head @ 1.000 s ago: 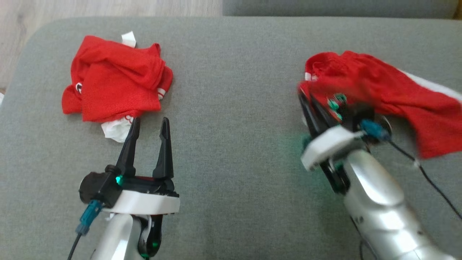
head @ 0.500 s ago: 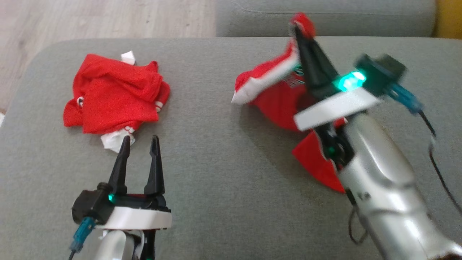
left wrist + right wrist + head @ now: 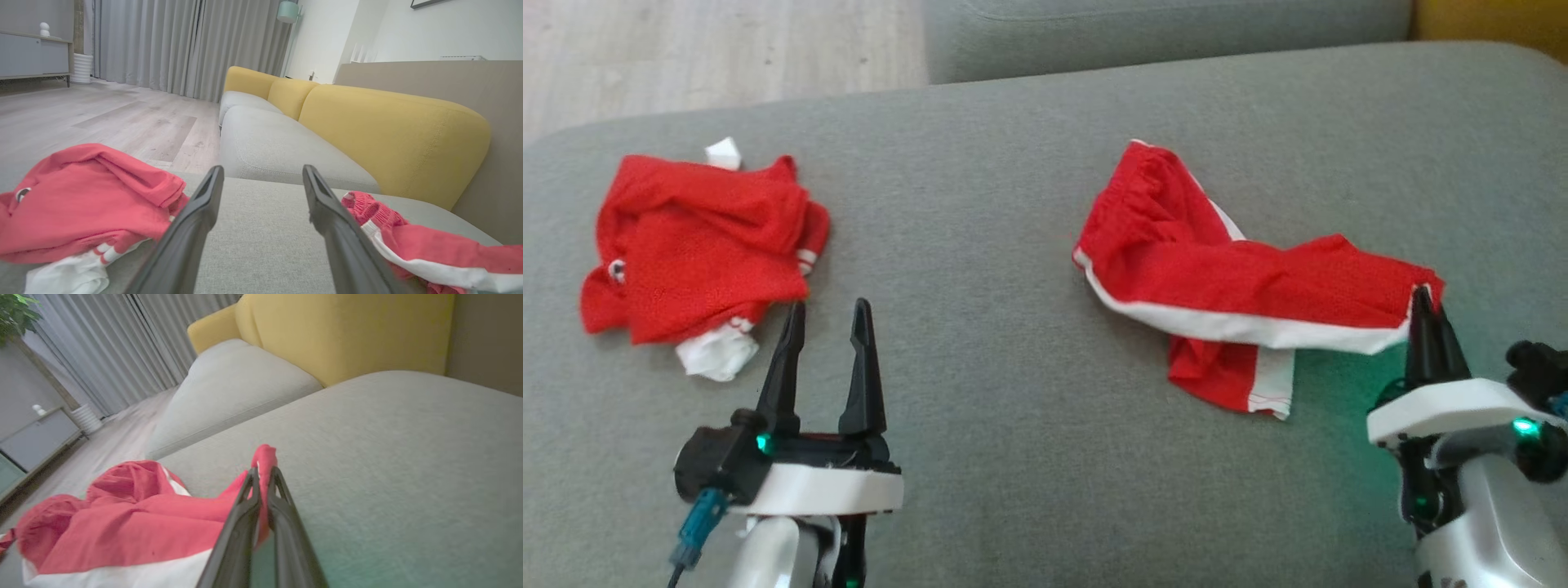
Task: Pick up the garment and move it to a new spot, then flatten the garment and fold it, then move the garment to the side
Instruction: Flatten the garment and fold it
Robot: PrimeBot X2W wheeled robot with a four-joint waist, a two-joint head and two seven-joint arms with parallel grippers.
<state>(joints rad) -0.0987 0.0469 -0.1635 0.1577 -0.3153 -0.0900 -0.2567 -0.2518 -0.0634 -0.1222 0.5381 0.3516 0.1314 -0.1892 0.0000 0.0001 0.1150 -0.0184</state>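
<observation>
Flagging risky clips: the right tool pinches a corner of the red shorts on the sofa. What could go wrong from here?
1. The right tool grips only a corner of the red shorts; it may slip out.
2. The shorts lie twisted, one leg tucked under, so flattening could trap a fold.
3. The open left tool sits close to the other red garment and might snag it.

The head camera looks steeply down on the cushion (image 3: pixel 1013 457) from above and behind the left gripper (image 3: pixel 828 305) and right gripper (image 3: pixel 1425 294), taking in a wide stretch ahead of both. Each wrist camera sits low and close behind its own fingers (image 3: pixel 192 228), skimming the cushion toward the backrest (image 3: pixel 388 130). All three share the shorts (image 3: pixel 1225 278), pinched at the right gripper's tips. Head and left wrist share the shirt (image 3: pixel 694 245), left of the left gripper.
</observation>
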